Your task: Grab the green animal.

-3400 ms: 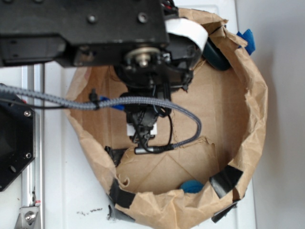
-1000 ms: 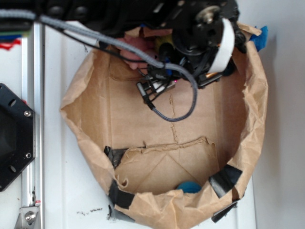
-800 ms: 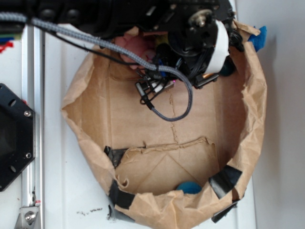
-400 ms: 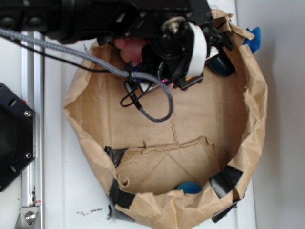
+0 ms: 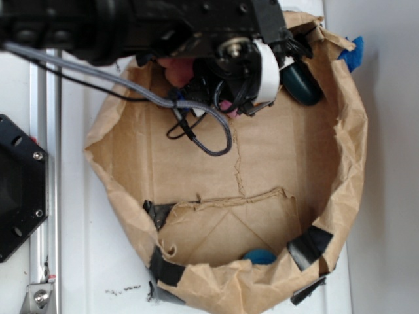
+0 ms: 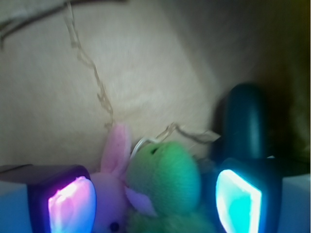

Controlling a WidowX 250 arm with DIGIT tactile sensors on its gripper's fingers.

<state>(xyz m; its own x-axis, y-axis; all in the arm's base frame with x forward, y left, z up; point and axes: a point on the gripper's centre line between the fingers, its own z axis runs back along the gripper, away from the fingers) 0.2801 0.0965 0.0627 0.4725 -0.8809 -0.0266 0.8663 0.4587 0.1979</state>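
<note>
Brown paper enclosure (image 5: 350, 150) on a white table (image 5: 85, 261).

The crumpled paper wall, patched with black tape (image 5: 311, 245), rings a flat cardboard floor (image 5: 288, 157). On that floor: a salmon-red object at upper left, a pink bunny (image 6: 114, 182) touching the green animal (image 6: 165, 182) at upper centre, a dark teal oval object (image 5: 301, 82) at upper right, and a blue item (image 5: 260, 256) at the lower edge.

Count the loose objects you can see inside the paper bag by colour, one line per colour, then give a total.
Green: 1, the green animal
Pink: 1, the pink bunny
Dark teal: 1, the oval object
Blue: 1, a round object partly hidden at the bag's near edge
Salmon-red: 1, an object at the upper left
Total: 5
</note>
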